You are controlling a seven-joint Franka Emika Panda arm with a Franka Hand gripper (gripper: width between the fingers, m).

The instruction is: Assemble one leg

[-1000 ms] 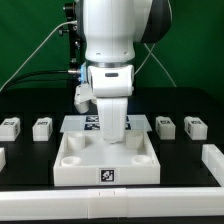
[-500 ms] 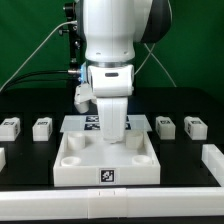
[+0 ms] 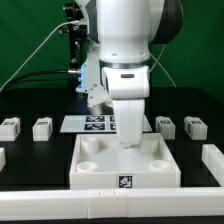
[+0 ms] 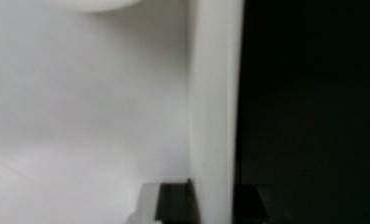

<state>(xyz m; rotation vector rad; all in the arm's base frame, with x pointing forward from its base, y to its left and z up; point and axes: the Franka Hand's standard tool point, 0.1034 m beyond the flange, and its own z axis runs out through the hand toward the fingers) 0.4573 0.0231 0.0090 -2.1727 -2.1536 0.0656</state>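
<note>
On the black table (image 3: 40, 165), four legs (image 3: 166, 126) are laid in a row, two on each side of the white tray (image 3: 95, 178). The gripper (image 3: 133, 138) is lowered into the tray; it is nearly closed.

big white tray-like piece (image 3: 95, 180) sits on the black table (image 3: 30, 150) near the front. round sockets (image 3: 90, 161) are sunk in its top, and there is a square black-and-white tag (image 3: 126, 182) on its front wall. marker board (image 3: 88, 124) lies flat just behind it, partly hidden. green backdrop (image 3: 30, 40) is behind, with cables (image 3: 45, 72) on the exterior view's left. white block (image 3: 213, 158) is cut off at the exterior view's right edge and another white piece (image 3: 2, 157) at its left edge (can't tell what they are). wrist view shows a blurred white surface (image 4: 75, 120) beside a black area (image 4: 315, 100).
</note>
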